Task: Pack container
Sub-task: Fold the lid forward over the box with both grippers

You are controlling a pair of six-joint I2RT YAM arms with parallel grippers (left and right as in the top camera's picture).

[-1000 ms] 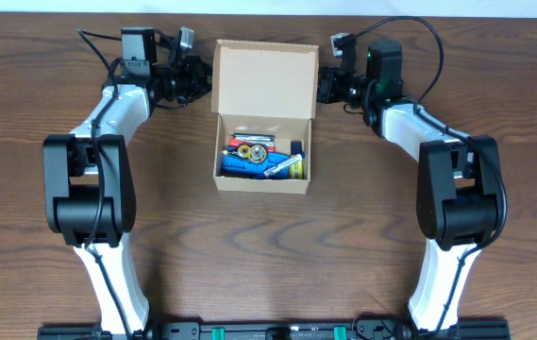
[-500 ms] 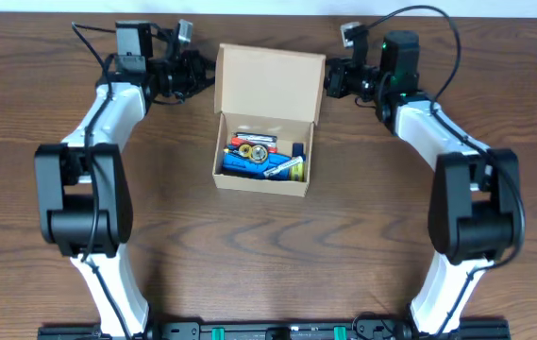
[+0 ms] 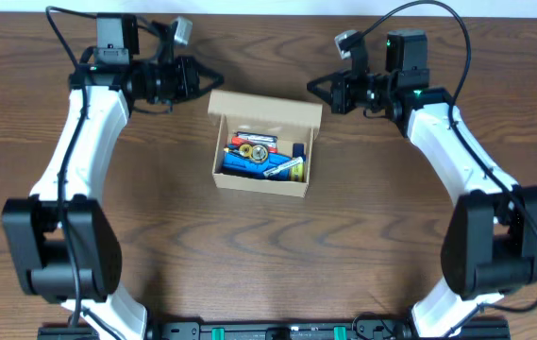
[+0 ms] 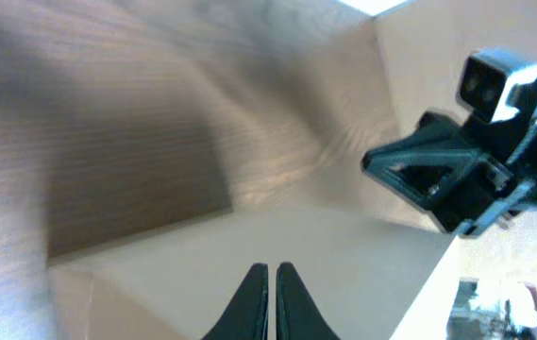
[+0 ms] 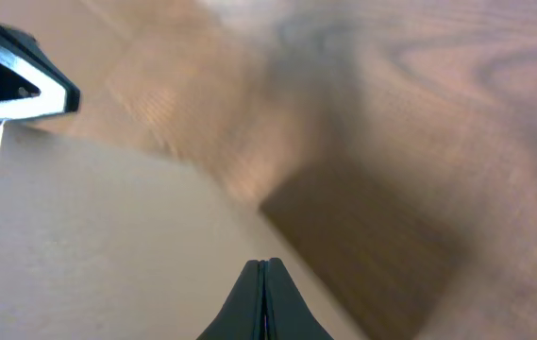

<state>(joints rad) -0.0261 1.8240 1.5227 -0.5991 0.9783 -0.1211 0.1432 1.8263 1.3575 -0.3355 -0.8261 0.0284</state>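
Container: the tan cardboard container (image 3: 260, 185) sits mid-tabletop between the two arms, its body open to the overhead camera.
Lid flap: the lid flap (image 3: 266, 106) is hinged along the far edge. It stands raised and looks like a narrow band from above, leaving the inside uncovered.
Contents: small items (image 3: 254, 159) in blue, red and yellow lie packed inside. They are too small to tell apart.
Left gripper: the left gripper (image 3: 213, 76) is at the flap's far left corner, pointing toward the right arm. Its wrist camera shows the two fingers pressed together with nothing between them, and plain cardboard just past the tips.
Right gripper: the right gripper (image 3: 311, 86) is at the flap's far right corner, facing the left one. It is also clenched on nothing, its fingertips meeting over the cardboard surface.
Contact: the views do not show whether either gripper actually touches the flap.
Tabletop: the dark wood-grain tabletop (image 3: 268, 255) carries the container.
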